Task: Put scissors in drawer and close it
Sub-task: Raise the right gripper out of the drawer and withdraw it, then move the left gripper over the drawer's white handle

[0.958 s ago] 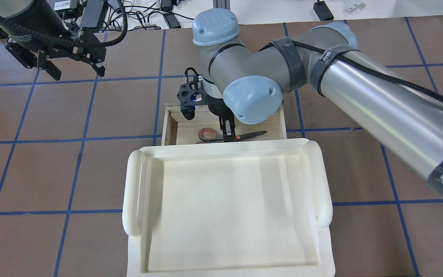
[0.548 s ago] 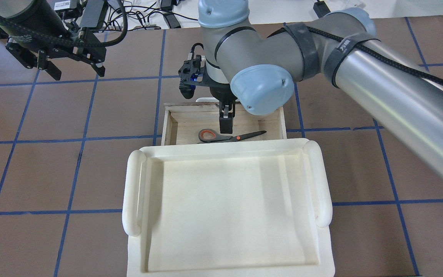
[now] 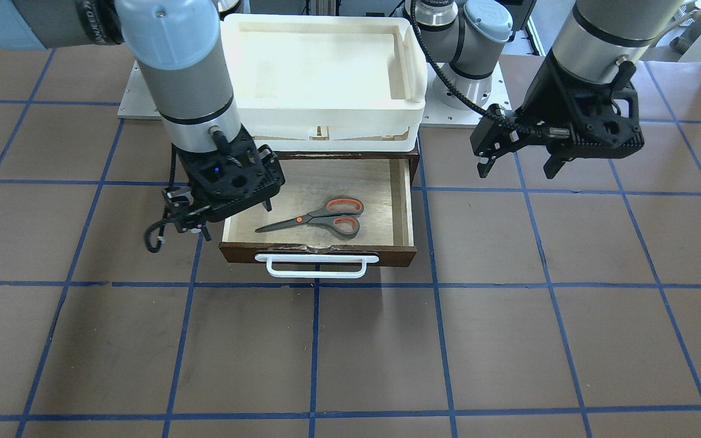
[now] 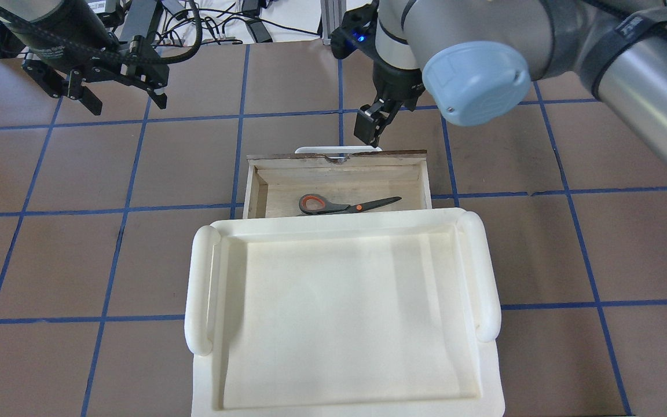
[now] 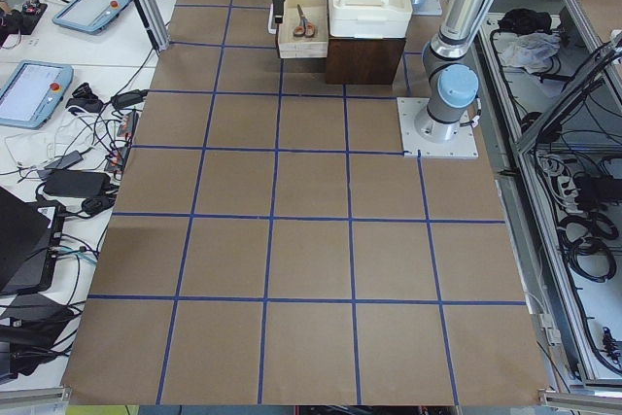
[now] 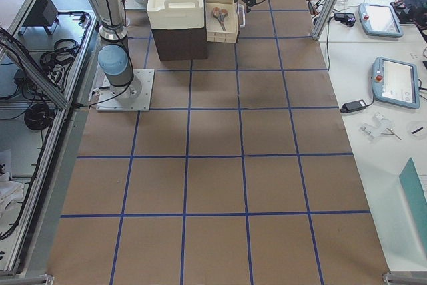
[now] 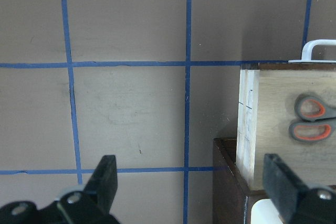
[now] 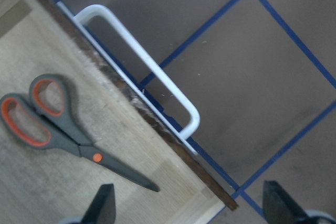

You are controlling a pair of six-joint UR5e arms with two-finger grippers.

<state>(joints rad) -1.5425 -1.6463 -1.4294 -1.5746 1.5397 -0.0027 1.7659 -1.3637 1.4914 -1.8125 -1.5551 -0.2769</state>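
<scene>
Overhead exterior: the left gripper (image 4: pixel 125 103) is wide open, empty, well apart. The scissors (image 4: pixel 333 205) lie flat in the open drawer (image 4: pixel 258 185), long axis parallel to its front. The right gripper (image 4: pixel 370 130), open and empty, is nearer, just beyond the white handle (image 4: pixel 316 150). Half a second ago it was over the scissors.

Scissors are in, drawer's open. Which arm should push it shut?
Left. The right gripper hangs open just past the drawer front, near its white handle, but is moving up and away. The left gripper is free and starting to move in from the side.
</scene>
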